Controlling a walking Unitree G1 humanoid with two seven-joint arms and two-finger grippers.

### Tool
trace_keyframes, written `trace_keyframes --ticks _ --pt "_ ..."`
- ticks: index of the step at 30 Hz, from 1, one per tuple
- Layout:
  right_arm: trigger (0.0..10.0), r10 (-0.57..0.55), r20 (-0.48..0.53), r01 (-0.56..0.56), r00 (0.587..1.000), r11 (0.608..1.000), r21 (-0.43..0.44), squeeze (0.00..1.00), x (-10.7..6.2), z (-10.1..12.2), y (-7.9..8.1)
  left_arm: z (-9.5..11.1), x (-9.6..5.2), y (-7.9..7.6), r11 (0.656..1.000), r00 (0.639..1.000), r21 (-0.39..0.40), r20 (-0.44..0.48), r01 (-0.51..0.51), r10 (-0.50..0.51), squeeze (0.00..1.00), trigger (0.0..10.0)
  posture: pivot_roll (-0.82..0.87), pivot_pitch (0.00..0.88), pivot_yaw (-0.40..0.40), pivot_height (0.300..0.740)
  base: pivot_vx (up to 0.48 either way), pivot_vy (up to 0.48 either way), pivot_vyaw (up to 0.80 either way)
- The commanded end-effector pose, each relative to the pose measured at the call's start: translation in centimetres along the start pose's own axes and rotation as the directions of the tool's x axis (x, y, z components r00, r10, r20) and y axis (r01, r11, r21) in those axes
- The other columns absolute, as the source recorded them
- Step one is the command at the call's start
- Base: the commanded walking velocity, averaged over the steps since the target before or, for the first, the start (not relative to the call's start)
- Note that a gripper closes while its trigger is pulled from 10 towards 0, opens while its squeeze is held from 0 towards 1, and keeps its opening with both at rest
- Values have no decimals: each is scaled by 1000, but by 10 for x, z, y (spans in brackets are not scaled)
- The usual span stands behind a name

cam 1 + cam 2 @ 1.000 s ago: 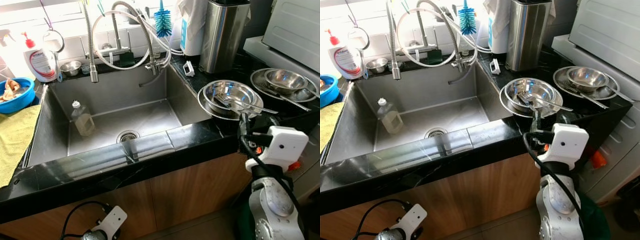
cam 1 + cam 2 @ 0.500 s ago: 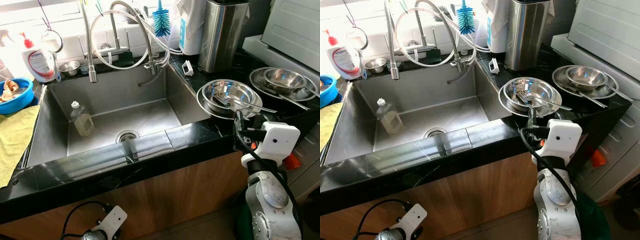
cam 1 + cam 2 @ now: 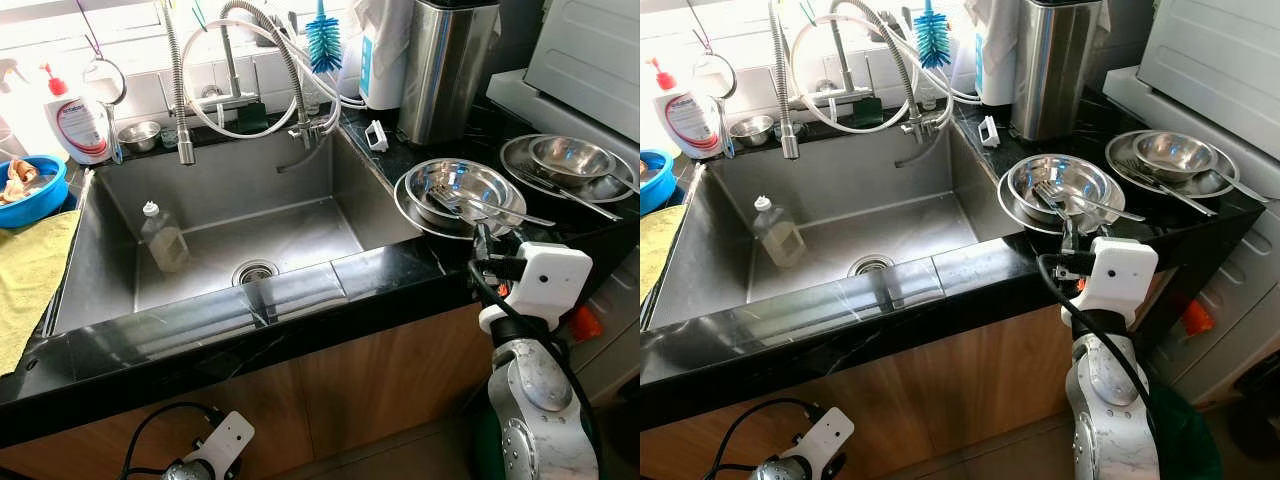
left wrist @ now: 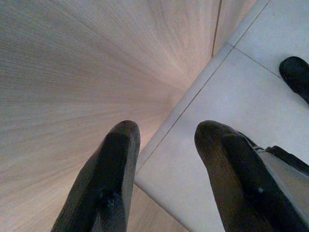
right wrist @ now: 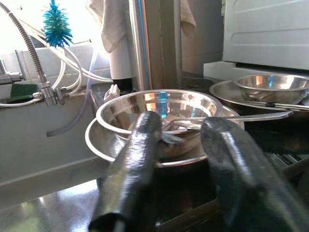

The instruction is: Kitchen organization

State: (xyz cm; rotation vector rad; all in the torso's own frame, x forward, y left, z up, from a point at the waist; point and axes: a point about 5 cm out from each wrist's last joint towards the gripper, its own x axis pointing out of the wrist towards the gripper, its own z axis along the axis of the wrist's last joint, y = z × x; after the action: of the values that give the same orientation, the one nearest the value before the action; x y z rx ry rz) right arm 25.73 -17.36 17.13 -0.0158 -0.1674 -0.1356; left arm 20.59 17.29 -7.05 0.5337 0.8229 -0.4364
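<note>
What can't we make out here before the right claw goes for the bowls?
- Right claw, right wrist view: open, short of the near steel bowl; its fingers hide part of the bowl's front rim.
- Blue bowl, left eye view: cut by the edge; contents unclear.
- Bottle in the sink: label too small.
- Left claw: open, idle by the cabinet.

Sink [image 3: 120, 290] centre frame, bottle [image 3: 163, 238] inside at left, drain [image 3: 256, 271] lower middle. Faucet [image 3: 236, 75] behind. Bowls [image 3: 458, 190] right of sink; more bowls [image 3: 570, 160] far right. Soap [image 3: 78, 120] upper left.
</note>
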Motion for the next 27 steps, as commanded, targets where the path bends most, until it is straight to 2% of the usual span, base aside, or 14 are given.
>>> trace_keyframes --ticks 1,27 --pt "0 2 3 -2 1000 1000 13 0 2 0 1 -5 -1 1 1000 1000 -11 -26 -4 3 0 10000 -148 0 67 740 0 0 0" --pt "0 37 46 -38 998 999 32 0 6 9 6 -7 -2 3 1000 999 -5 -36 -12 12 0 10000 -144 0 64 740 0 0 0"
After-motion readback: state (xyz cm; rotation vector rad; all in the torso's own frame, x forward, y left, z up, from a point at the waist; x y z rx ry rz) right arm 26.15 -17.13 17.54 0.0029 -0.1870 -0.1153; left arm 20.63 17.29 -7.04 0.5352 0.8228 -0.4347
